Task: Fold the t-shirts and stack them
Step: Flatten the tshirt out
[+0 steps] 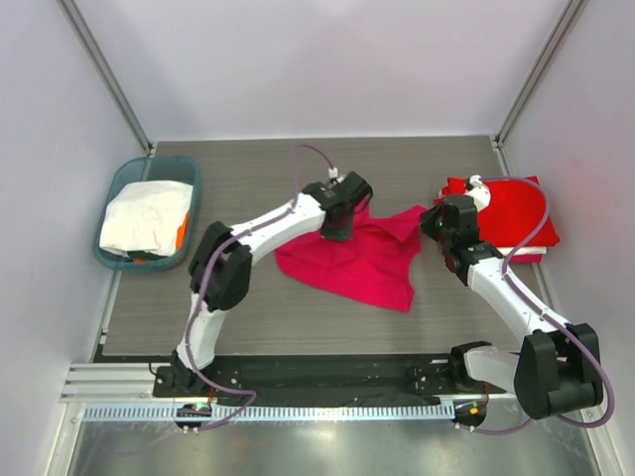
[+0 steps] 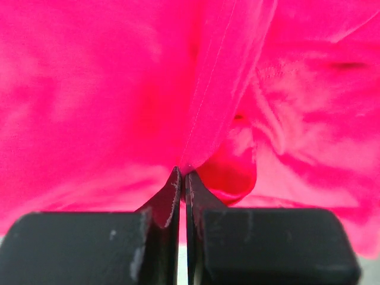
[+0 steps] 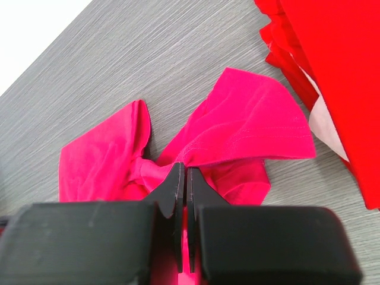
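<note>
A magenta-pink t-shirt point(image 1: 352, 260) lies crumpled at the middle of the table. My left gripper point(image 1: 337, 230) is shut on a fold at its upper left edge; the cloth point(image 2: 119, 89) fills the left wrist view above the fingertips point(image 2: 172, 184). My right gripper point(image 1: 434, 226) is shut on the shirt's upper right corner, and the bunched cloth point(image 3: 249, 130) spreads out from its tips point(image 3: 183, 169). A stack of folded red t-shirts point(image 1: 516, 213) lies at the right, with white cloth showing under it point(image 3: 325, 122). A white t-shirt point(image 1: 147, 216) lies in the basket.
A teal plastic basket point(image 1: 117, 188) stands at the left edge of the table. White walls close the back and both sides. A black rail and metal strip run along the near edge by the arm bases.
</note>
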Controlling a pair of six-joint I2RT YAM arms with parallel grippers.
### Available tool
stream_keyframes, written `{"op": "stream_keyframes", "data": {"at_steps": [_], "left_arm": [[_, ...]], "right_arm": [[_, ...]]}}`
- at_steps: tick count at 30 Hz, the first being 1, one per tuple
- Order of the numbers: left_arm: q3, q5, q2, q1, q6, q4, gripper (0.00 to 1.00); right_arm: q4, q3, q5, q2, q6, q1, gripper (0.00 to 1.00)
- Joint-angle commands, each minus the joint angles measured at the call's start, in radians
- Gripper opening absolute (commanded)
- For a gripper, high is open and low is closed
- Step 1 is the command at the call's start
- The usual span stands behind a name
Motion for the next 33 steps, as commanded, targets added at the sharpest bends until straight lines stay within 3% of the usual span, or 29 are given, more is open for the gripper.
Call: {"op": "stream_keyframes", "data": {"at_steps": [1,5,6,11,14,20,28,33], "left_arm": [[-0.077,0.115,-0.215,0.097,-0.007,0.072,0.00],[-0.201,0.193,-0.456,0.266,-0.016,0.062,0.00],[-0.227,0.191,-0.496,0.356,-0.024,0.044,0.00],[-0.548,0.258,-0.778,0.696,-0.049,0.106,0.00],[-0.726,0.330,-0.901,0.816,-0.061,0.178,0.00],[-0.852,0.430,-0.934,0.880,-0.066,0.228,0.00],[-0.711,0.413,-1.004,0.910,-0.053,0.147,0.00],[-0.611,0.397,-1.139,0.944,-0.056,0.065,0.00]], "right_arm": [[0.032,0.013,0.021,-0.003,-0.013,-0.013,0.01],[0.001,0.024,0.004,0.007,-0.013,-0.028,0.01],[-0.005,0.033,0.001,0.007,-0.013,-0.029,0.01],[-0.034,0.044,-0.002,-0.017,-0.015,-0.049,0.01],[-0.036,0.050,-0.025,-0.026,-0.010,-0.053,0.01],[-0.048,0.084,-0.097,-0.025,-0.013,-0.056,0.01],[-0.223,0.320,-0.146,-0.086,-0.073,-0.053,0.01],[-0.330,0.493,-0.163,-0.201,-0.114,-0.054,0.01]]}}
